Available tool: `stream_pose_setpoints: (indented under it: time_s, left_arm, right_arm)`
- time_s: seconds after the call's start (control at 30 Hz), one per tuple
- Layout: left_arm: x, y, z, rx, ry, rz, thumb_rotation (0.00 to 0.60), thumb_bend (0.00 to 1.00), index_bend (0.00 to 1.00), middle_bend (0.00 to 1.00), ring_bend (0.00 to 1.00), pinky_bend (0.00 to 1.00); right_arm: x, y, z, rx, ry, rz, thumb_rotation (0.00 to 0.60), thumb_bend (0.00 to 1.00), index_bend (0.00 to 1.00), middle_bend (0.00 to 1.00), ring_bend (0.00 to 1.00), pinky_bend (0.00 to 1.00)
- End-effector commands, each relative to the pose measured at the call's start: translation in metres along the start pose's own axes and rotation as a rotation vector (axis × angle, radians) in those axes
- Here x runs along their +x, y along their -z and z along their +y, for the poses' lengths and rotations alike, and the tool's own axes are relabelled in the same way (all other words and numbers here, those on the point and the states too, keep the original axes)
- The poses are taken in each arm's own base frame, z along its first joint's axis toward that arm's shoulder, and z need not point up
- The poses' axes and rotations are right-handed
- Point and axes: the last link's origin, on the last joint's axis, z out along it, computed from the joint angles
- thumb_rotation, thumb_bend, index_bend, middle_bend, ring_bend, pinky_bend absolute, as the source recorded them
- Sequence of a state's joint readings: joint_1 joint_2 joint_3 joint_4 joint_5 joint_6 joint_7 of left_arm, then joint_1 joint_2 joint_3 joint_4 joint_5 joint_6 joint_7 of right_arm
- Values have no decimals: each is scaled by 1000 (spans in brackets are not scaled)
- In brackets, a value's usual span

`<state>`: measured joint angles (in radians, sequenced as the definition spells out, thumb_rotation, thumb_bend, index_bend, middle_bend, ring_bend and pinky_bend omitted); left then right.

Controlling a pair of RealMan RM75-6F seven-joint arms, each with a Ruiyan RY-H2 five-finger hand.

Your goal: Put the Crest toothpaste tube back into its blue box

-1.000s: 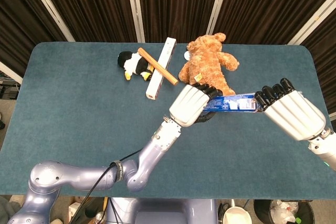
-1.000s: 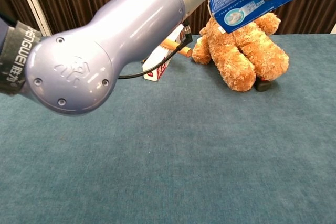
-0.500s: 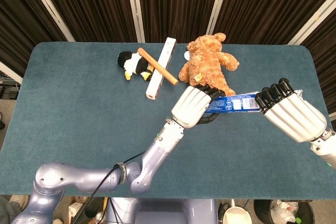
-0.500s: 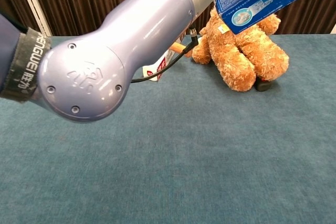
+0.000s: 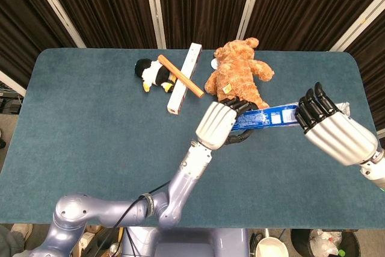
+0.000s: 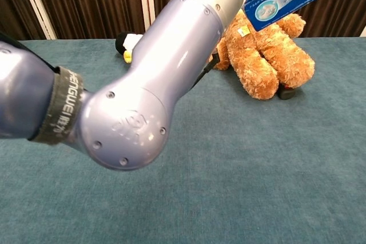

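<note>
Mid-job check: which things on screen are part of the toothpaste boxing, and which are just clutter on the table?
Part of the job:
- blue box, held off the table
- left hand, at its near end
- right hand, at its far end
- silvery tube end, just showing by the right hand

Lying about:
- teddy bear
- toy penguin
- wooden stick
- long white box

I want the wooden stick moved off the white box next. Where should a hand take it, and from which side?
Probably the wooden stick's upper-left end, coming from above. It lies slanted across the long white box, and that end sticks out over bare table just behind the penguin toy, leaving some finger room. Its lower-right end points toward the teddy bear.
</note>
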<state>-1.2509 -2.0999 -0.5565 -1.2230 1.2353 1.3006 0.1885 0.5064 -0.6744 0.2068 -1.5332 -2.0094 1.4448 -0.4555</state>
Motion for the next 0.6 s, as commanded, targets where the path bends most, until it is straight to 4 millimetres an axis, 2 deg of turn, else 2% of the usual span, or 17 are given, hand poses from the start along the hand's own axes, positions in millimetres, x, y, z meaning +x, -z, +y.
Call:
stream_pose_setpoints:
  time_s: [0.03,0.27,0.43,0.6]
  left_arm:
    - [-1,1,-2,7,27,32,600,474,368,501,451,539]
    - [-2,7,-8,6,96,87,600,504,365,499,451,544]
    - [-2,11,-13,-1,140,114,600,518,366,499,451,546]
    - [-2,13,-15,-11,152,124,600,524,366,500,451,547]
  right_arm:
    - [-1,2,0,-2,6,0,600,407,193,371,268,221]
    - [-5,5,2,-37,19,-7,600,406,106,342,232,185]
    - [-6,6,4,-81,26,-13,600,406,4,296,179,136]
    - [-6,5,4,-110,33,-17,600,406,0,243,133,102]
